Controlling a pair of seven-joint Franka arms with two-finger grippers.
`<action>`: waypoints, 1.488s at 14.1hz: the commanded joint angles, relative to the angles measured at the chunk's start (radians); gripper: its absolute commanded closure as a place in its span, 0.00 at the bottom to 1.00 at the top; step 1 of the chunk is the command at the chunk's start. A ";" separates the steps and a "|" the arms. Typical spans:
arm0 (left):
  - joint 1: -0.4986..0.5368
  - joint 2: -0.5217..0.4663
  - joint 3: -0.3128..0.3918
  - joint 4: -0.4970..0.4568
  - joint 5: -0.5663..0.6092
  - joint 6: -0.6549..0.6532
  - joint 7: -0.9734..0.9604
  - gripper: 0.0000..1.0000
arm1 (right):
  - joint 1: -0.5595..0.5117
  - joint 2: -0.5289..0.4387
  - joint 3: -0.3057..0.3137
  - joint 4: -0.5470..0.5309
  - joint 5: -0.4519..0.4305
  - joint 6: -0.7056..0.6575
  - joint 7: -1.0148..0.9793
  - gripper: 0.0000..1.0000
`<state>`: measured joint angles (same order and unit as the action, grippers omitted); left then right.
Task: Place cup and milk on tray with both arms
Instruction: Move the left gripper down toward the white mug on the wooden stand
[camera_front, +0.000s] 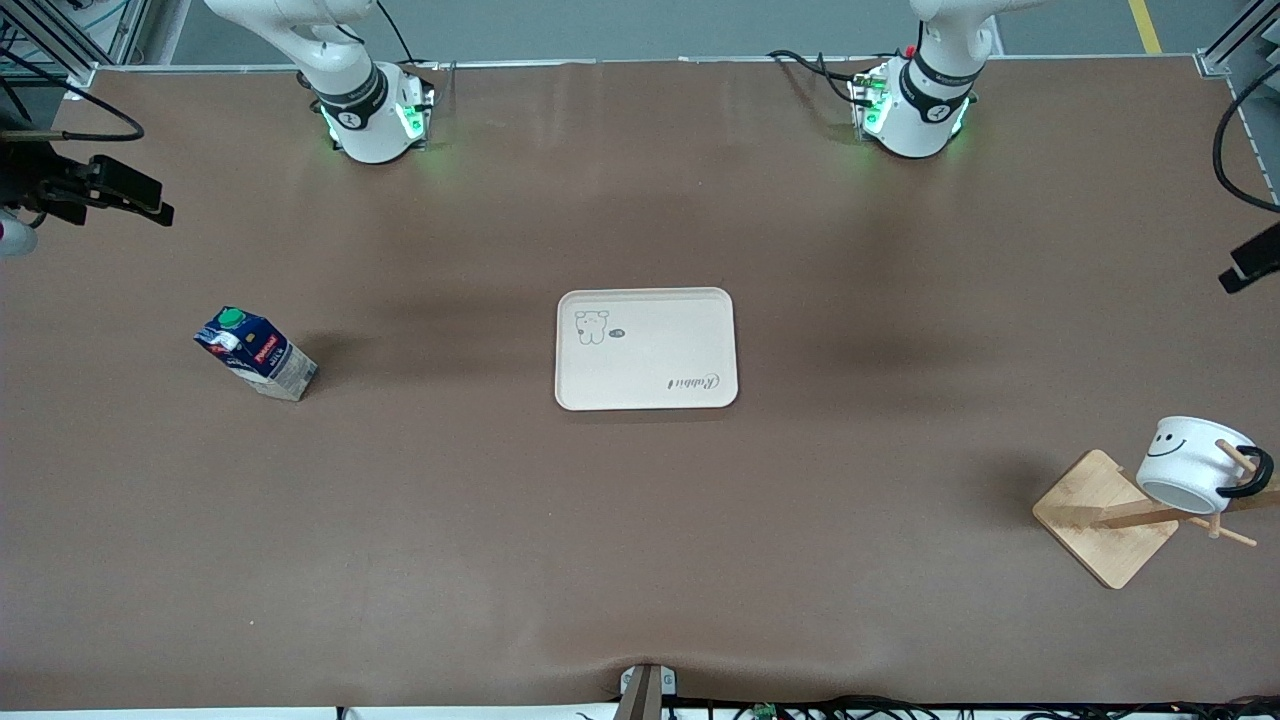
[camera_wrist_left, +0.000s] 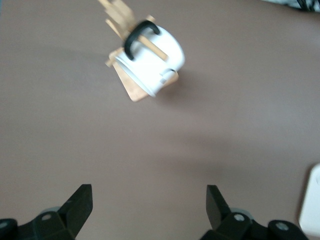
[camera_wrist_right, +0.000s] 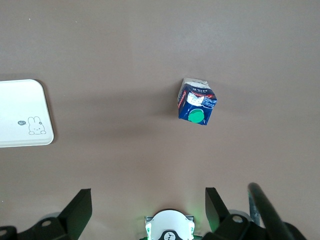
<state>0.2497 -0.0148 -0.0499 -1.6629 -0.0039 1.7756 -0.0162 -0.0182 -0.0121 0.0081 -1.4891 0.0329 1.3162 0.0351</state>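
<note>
The cream tray (camera_front: 690, 305) lies at the table's middle with nothing on it. The milk (camera_front: 255, 352), a dark-blue carton with a green cap, stands toward the right arm's end. The white smiley cup (camera_front: 1190, 460) hangs by its black handle on a wooden rack (camera_front: 1105, 515) toward the left arm's end. My left gripper (camera_wrist_left: 149, 197) hangs open high over bare table, well apart from the cup (camera_wrist_left: 152, 60). The right gripper (camera_wrist_right: 148, 197) is open above its own base, with the milk (camera_wrist_right: 197, 102) and the tray's corner (camera_wrist_right: 22, 115) in its view. Neither holds anything.
The right arm's base (camera_front: 375, 115) and the left arm's base (camera_front: 915, 110) glow green along the table's edge farthest from the front camera. The black right gripper juts in at the right arm's end. A small mount (camera_front: 645, 690) sits at the nearest edge.
</note>
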 joint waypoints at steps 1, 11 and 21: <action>0.017 -0.080 -0.005 -0.232 -0.022 0.251 0.002 0.00 | -0.011 -0.005 0.004 -0.008 -0.005 0.000 0.000 0.00; 0.031 -0.025 -0.010 -0.486 -0.022 0.829 0.004 0.01 | -0.011 0.009 0.004 -0.007 -0.008 0.002 0.000 0.00; 0.025 0.130 -0.034 -0.475 -0.057 1.076 0.002 0.32 | -0.013 0.024 0.003 -0.002 -0.005 0.000 0.000 0.00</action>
<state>0.2735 0.0981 -0.0760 -2.1479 -0.0377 2.8175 -0.0204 -0.0196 0.0133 0.0037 -1.4905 0.0328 1.3170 0.0352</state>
